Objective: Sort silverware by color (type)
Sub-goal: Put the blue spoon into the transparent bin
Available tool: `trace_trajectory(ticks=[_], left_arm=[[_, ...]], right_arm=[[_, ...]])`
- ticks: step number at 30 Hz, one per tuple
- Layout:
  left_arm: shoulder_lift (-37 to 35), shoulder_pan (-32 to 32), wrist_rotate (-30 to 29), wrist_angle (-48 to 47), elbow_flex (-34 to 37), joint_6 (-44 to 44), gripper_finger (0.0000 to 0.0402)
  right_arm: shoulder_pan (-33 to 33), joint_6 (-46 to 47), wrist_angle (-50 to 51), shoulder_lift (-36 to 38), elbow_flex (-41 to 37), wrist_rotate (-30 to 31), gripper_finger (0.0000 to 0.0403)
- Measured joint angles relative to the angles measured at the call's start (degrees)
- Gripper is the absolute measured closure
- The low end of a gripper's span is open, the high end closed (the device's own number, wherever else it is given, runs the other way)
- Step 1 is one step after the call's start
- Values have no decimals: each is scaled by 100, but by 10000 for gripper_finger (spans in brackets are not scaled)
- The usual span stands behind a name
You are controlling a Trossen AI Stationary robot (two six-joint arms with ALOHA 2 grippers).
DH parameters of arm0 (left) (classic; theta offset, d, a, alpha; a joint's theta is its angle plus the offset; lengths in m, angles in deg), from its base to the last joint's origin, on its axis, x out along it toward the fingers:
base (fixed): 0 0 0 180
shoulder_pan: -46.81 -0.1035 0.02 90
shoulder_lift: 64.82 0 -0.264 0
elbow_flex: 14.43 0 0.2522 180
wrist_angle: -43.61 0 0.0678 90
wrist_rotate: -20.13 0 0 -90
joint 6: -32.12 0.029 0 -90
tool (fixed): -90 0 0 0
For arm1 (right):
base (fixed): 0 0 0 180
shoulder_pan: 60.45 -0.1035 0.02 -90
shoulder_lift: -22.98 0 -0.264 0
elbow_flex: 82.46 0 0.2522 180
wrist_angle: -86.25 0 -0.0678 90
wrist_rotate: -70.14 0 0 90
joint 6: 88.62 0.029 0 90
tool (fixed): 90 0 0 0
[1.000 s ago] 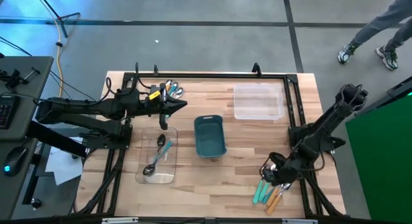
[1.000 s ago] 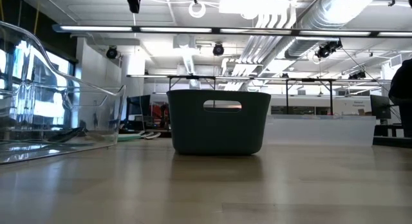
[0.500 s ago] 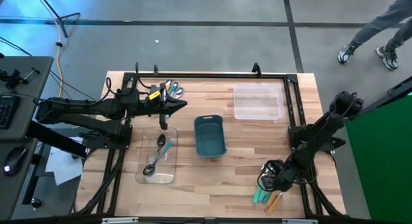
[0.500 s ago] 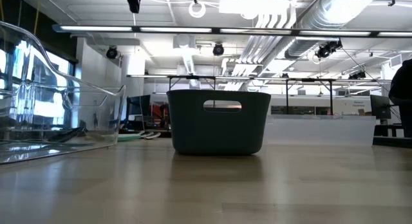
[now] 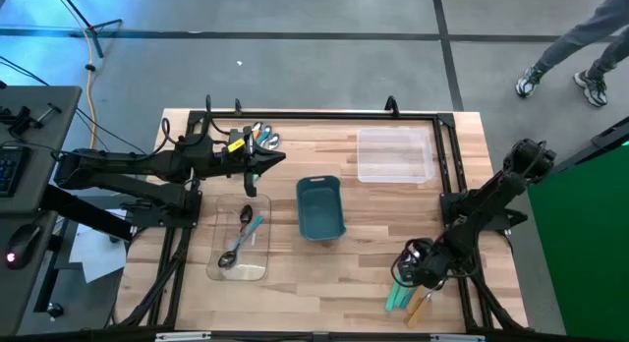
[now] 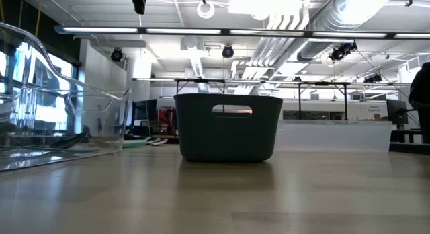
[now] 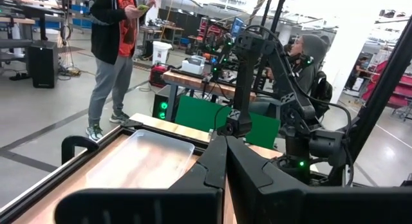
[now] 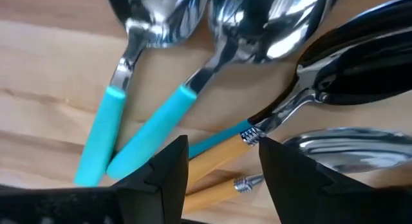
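Right gripper: fingers parted, low over spoon pile, straddling an orange handle
Left gripper: fingers closed, empty, raised near tabletop's far-left edge
Other spoons: two in clear tray

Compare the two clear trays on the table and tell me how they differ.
The near-left tray holds two spoons, one with a teal handle; the far-right tray appears to hold nothing. The left tray lies lengthwise front to back; the right tray lies lengthwise across the table. The left tray sits left of the teal bin, below the left gripper; the right tray sits beyond the bin to its right. Both are clear rectangular plastic.
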Motion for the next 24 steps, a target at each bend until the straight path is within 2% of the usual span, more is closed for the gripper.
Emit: trace_trajectory(ticks=[7, 15, 24], left_arm=[[0, 0, -1, -3, 0, 7, 401], [1, 0, -3, -27, 0, 9, 401], [2, 0, -4, -34, 0, 10, 401]], right_arm=[[143, -259, -33, 33, 1, 4, 226], [143, -213, 13, 601, -4, 291, 226], [143, -252, -127, 227, -4, 282, 226]])
